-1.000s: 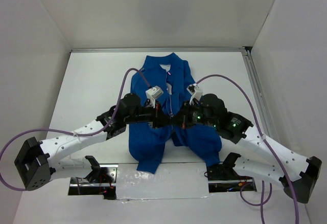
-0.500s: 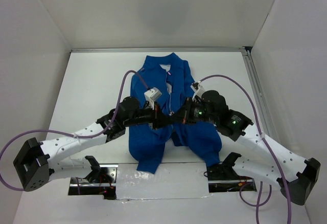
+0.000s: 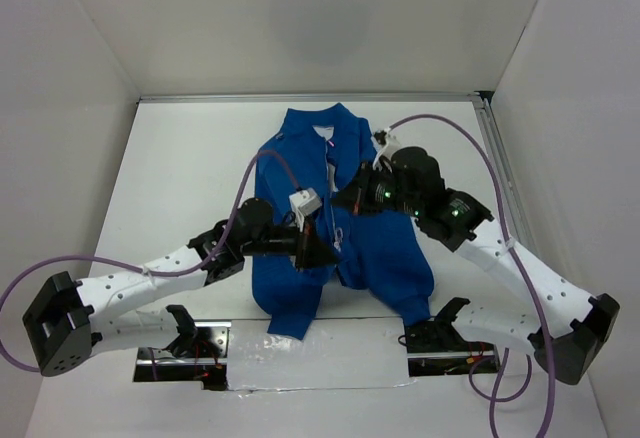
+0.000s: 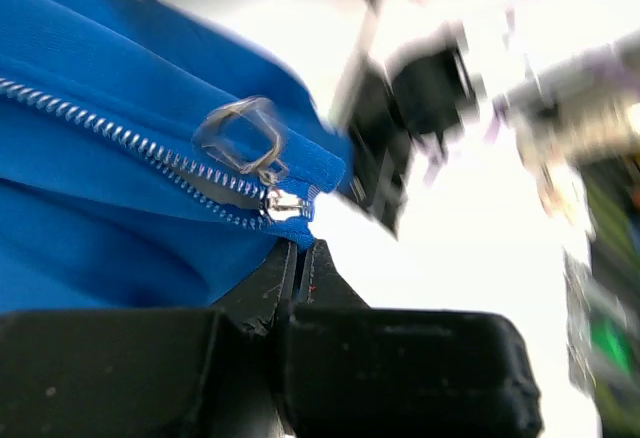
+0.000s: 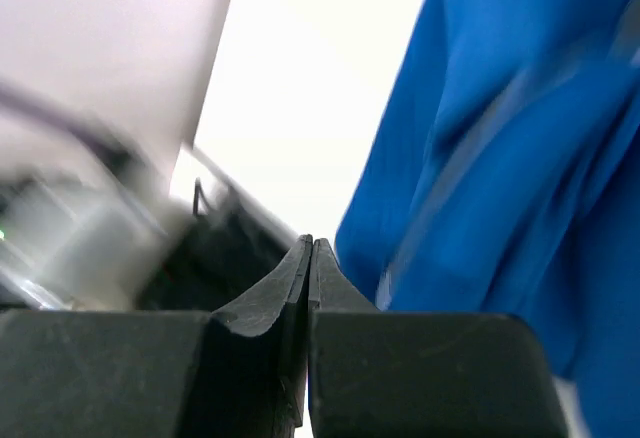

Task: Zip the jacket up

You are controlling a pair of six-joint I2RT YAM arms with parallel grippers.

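The royal-blue jacket (image 3: 372, 248) lies flat on the white table, collar at the far end. Its front zipper runs down the middle. My left gripper (image 3: 328, 251) is shut on the jacket's bottom edge beside the zipper. In the left wrist view the jaws (image 4: 300, 248) pinch blue fabric just under the silver slider (image 4: 285, 201), which has a clear pull ring (image 4: 240, 133). My right gripper (image 3: 343, 201) hovers over the mid zipper. In the right wrist view (image 5: 311, 246) it is shut with nothing seen between the jaws, and the jacket (image 5: 500, 158) is blurred to its right.
White walls enclose the table on three sides. A metal rail (image 3: 495, 158) runs along the right edge. A taped plate (image 3: 310, 353) lies at the near edge between the arm bases. Purple cables (image 3: 455, 163) loop above both arms.
My right gripper has moved away from the left gripper, up along the jacket toward the collar. The left gripper has shifted slightly nearer and still holds the bottom edge.
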